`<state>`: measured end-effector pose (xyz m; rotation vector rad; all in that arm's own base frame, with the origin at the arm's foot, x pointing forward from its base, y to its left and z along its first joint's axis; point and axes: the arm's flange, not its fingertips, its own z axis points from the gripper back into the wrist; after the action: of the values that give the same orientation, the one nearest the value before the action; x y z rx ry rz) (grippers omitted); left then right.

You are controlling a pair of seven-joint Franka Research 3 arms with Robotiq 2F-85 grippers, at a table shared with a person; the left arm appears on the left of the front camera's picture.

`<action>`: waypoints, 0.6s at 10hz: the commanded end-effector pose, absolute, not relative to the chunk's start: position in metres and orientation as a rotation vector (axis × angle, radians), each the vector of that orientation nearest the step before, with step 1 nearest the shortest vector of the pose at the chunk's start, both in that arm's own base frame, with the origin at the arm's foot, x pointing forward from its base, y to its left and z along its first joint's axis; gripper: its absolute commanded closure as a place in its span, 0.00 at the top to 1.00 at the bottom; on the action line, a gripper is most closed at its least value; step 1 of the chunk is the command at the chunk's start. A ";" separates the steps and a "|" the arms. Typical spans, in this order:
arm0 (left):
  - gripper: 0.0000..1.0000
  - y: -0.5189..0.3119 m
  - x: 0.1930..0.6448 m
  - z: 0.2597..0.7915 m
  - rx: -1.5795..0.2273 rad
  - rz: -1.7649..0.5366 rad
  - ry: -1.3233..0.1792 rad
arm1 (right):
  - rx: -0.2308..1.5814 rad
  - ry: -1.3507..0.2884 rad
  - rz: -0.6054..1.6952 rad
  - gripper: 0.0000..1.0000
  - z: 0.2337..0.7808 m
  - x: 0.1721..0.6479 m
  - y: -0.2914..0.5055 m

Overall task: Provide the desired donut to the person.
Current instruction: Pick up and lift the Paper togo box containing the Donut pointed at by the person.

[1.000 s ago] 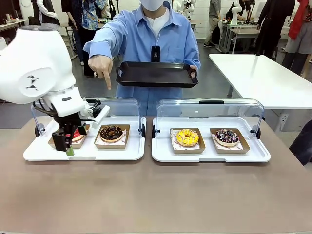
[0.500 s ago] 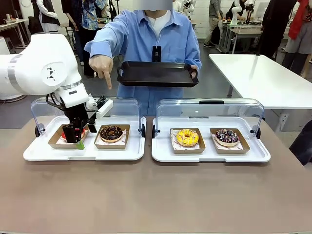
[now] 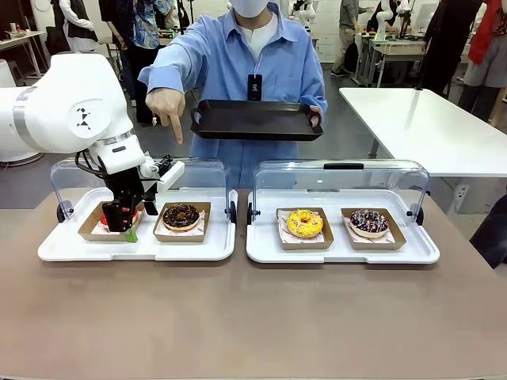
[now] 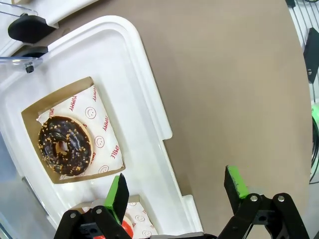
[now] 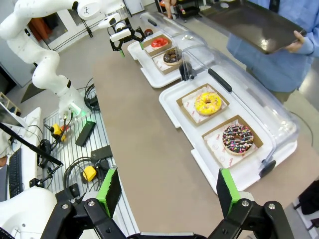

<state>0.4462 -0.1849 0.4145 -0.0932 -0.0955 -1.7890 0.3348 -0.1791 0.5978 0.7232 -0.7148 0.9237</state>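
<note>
Left claw (image 3: pixel 125 226) is hanging with its jaws spread and nothing between them, low over the left white tray (image 3: pixel 55 249). It is covering most of the red-iced donut (image 3: pixel 128 215) in its cardboard box. From the left wrist, the claw (image 4: pixel 177 186) is straddling the tray's edge, one finger over the tray and the other over the brown table (image 4: pixel 234 89).

Chocolate nut-topped donut (image 3: pixel 181 215) is sitting in the next box, just beside the claw and untouched.

The person (image 3: pixel 253 55) is standing at the far side. One hand (image 3: pixel 165 107) is pointing an index finger down above the left tray. The other is holding a black serving tray (image 3: pixel 253 120) level.

On the right white tray (image 3: pixel 341 253), the yellow donut (image 3: pixel 305 223) and the sprinkled chocolate donut (image 3: pixel 369 222) are lying in separate boxes.

Right claw (image 5: pixel 168 188) is hovering high off the table's end, jaws wide apart and empty.
</note>
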 end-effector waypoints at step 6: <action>1.00 -0.194 0.450 0.400 -0.033 -1.763 -0.060 | 0.735 -0.723 0.928 1.00 0.598 0.335 -0.179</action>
<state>0.4462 -0.1897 0.4078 -0.0828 -0.0775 -1.7925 0.3348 -0.1791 0.5978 0.7232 -0.7147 0.9237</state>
